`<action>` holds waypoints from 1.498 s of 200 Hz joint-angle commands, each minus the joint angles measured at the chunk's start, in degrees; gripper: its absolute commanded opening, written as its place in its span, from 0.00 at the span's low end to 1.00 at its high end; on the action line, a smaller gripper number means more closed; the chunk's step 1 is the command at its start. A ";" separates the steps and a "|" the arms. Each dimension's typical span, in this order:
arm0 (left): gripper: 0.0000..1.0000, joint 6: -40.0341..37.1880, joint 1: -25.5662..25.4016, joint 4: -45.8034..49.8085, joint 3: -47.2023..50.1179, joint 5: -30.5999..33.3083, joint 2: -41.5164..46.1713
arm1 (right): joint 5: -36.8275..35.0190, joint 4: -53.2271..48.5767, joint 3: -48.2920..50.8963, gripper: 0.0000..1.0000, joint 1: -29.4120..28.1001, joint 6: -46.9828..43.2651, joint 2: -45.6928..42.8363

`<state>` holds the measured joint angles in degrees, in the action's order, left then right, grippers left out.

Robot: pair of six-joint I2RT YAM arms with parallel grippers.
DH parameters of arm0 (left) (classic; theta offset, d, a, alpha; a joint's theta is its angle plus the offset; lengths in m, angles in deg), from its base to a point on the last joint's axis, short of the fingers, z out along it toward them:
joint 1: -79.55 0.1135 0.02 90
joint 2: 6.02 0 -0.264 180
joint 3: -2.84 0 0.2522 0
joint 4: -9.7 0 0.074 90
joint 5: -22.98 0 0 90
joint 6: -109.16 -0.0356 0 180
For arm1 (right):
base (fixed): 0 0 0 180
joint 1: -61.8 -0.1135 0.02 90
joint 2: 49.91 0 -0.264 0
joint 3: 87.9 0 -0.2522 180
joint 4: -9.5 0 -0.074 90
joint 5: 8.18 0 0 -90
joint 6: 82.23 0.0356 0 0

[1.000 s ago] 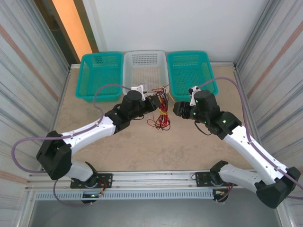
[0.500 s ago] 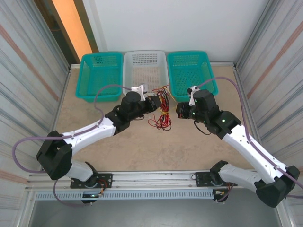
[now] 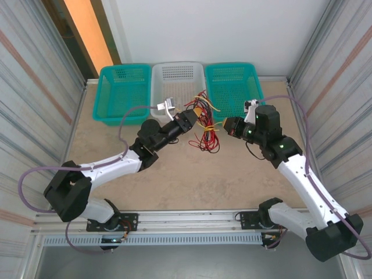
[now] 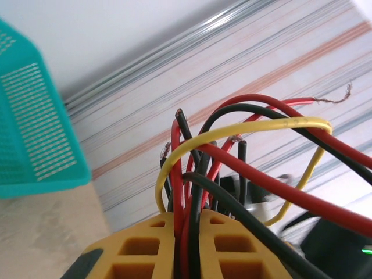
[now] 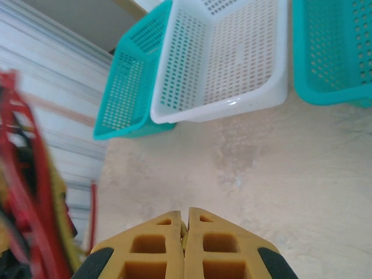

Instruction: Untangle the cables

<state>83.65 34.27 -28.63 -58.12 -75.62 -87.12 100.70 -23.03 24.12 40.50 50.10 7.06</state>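
**Cables lifted higher; right gripper now closed beside them**

Over the last second my left arm [image 3: 116,163] has lifted the cables [image 3: 203,125] higher. My right gripper [image 5: 186,224], half spread a second ago, has snapped together. I judge the tangle is being raised so its ends hang loose, though no strand looks separated yet.

My left gripper [image 4: 187,229] pinches several red and black wires between its yellow pads [image 4: 232,250]. A yellow loop and red arcs fan out past them. My right gripper is pressed together near the bundle, and I see a yellow wire between its pads. Farther off, the white basket [image 3: 177,81] sits between two teal baskets [image 3: 122,87].
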 commanded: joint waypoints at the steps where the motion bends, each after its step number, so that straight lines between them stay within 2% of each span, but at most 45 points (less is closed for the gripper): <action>1: 0.00 5.71 -1.03 -18.67 -1.11 -2.79 0.86 | 5.95 7.47 3.39 0.00 1.49 4.37 1.33; 44: 0.00 5.23 -2.17 -23.14 -1.76 -1.87 -0.16 | 11.08 18.50 7.08 0.00 0.62 10.66 5.40; 75: 0.00 5.80 -2.19 -27.93 -1.74 1.90 -1.12 | 9.40 21.90 8.49 0.00 -5.29 11.72 8.03; 107: 0.00 6.90 -2.27 -29.16 -3.72 2.31 -2.74 | 9.05 32.94 13.88 0.00 -8.17 17.64 8.59; 125: 0.00 6.27 -2.28 -29.05 -3.47 2.88 -2.58 | 7.33 29.65 13.39 0.00 -8.36 16.77 7.51; 135: 0.00 6.29 -2.11 -28.38 -2.63 3.80 -2.13 | 4.65 22.84 11.47 0.16 -7.96 13.83 5.56; 144: 0.00 6.06 -1.64 -26.42 -1.80 4.02 -1.30 | 1.04 15.73 9.36 0.39 -7.31 10.79 2.87; 156: 0.00 5.26 -1.23 -22.13 -0.24 4.45 0.55 | -3.91 7.71 7.02 0.61 -5.56 7.67 -1.33; 170: 0.00 3.10 -1.13 -16.59 1.06 4.61 3.29 | -6.56 1.42 4.58 0.73 -2.33 4.81 -6.02; 199: 0.00 -2.15 -1.13 -4.17 0.91 3.78 8.08 | -6.22 -6.03 -1.74 0.81 0.62 -2.53 -9.29; 220: 0.00 -5.01 -1.13 3.34 0.15 3.68 10.69 | 2.82 -4.61 -5.25 0.82 0.02 -6.24 -7.83; 233: 0.00 -5.98 -1.13 6.53 -0.03 3.88 11.76 | 6.72 -3.04 -6.86 0.85 -2.42 -7.84 -6.49; 262: 0.00 -6.79 -1.09 8.89 0.27 4.69 13.21 | 7.59 1.17 -8.25 0.88 -10.51 -10.84 -5.06; 299: 0.00 -5.92 -1.07 7.54 0.38 4.05 13.20 | 8.13 2.38 -9.71 0.83 -13.14 -10.84 -0.65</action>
<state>78.69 33.29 -19.15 -57.00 -71.86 -75.80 106.86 -22.41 16.93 28.24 41.68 4.24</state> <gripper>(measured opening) 0.130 0.854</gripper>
